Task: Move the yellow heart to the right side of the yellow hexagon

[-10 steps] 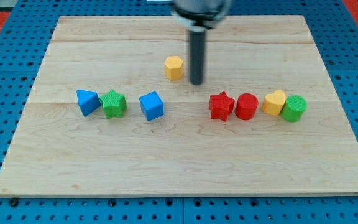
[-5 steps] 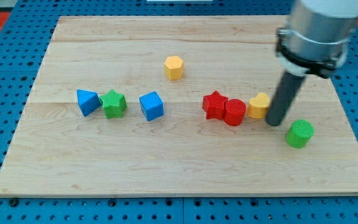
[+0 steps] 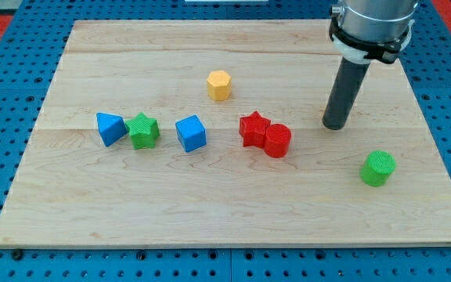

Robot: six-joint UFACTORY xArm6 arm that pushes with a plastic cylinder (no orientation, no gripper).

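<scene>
The yellow hexagon [image 3: 219, 84] sits on the wooden board [image 3: 131, 211], above its centre. My tip [image 3: 335, 126] rests on the board's right part, far to the hexagon's right and slightly lower. The yellow heart is almost wholly hidden behind the rod; only a thin yellowish sliver [image 3: 325, 114] shows at the rod's left edge, just above the tip.
A red star [image 3: 253, 128] and a red cylinder [image 3: 277, 140] touch each other left of my tip. A green cylinder [image 3: 378, 168] lies lower right. A blue cube [image 3: 191, 133], a green star [image 3: 143, 131] and a blue triangular block [image 3: 110, 128] line up on the left.
My tip swept right, then moved up a little. The red star and red cylinder slid left. The green cylinder got knocked down-right. The yellow heart went from beside the tip to behind the rod.
</scene>
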